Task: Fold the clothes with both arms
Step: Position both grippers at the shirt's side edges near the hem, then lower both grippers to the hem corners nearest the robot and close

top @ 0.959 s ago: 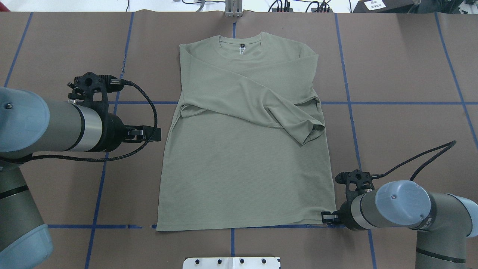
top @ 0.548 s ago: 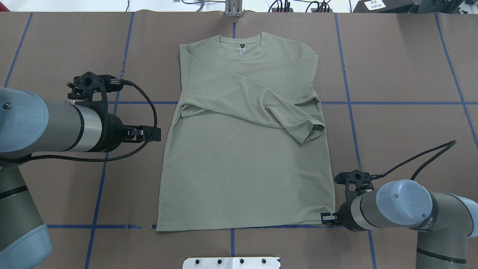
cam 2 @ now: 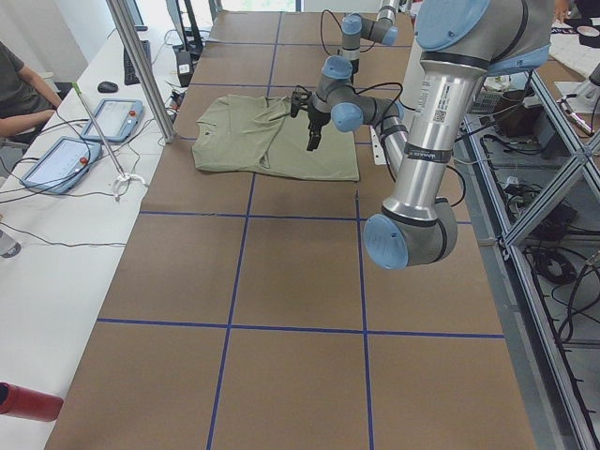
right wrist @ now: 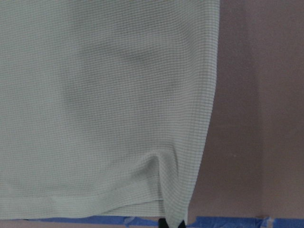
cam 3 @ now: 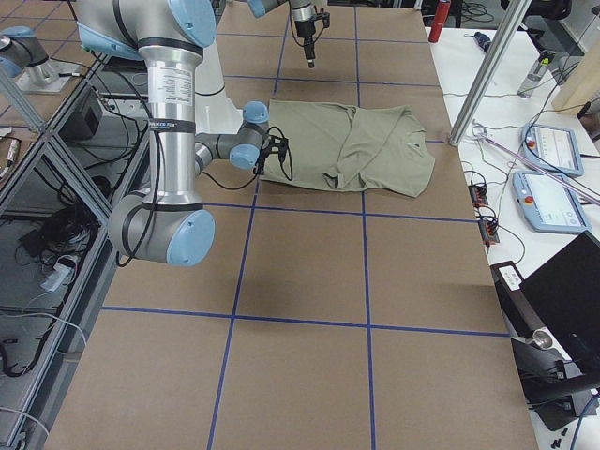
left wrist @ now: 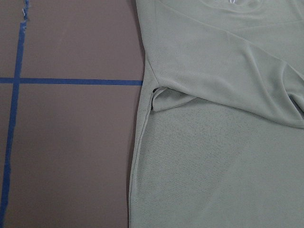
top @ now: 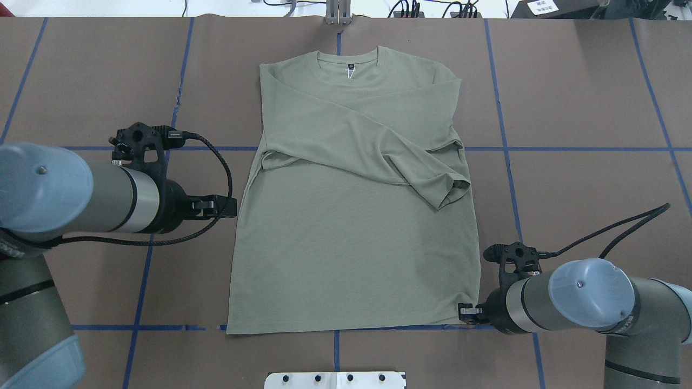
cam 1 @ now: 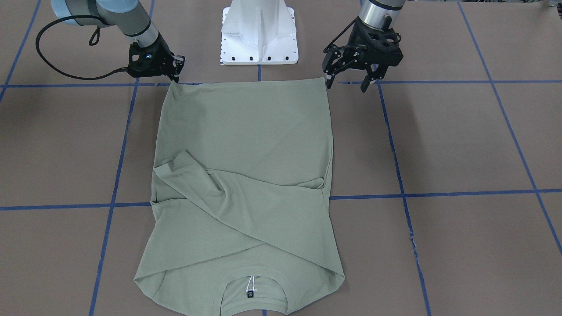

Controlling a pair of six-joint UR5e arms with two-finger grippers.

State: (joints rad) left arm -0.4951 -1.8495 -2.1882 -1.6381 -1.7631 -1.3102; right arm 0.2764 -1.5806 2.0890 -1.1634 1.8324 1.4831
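Sleeves point(top: 378, 146) already crossed on sage long-sleeve shirt point(top: 346, 259); right gripper point(top: 467, 313) pinches hem corner point(cam 1: 172, 86), left gripper point(cam 1: 346, 85) spread, empty; body folds remain.

Left gripper point(top: 230, 206) has barely moved, still hovering beside the shirt point(top: 351, 243) side edge. Right gripper point(top: 466, 313) has edged inward, drawing the hem corner point(top: 474, 301) with it.
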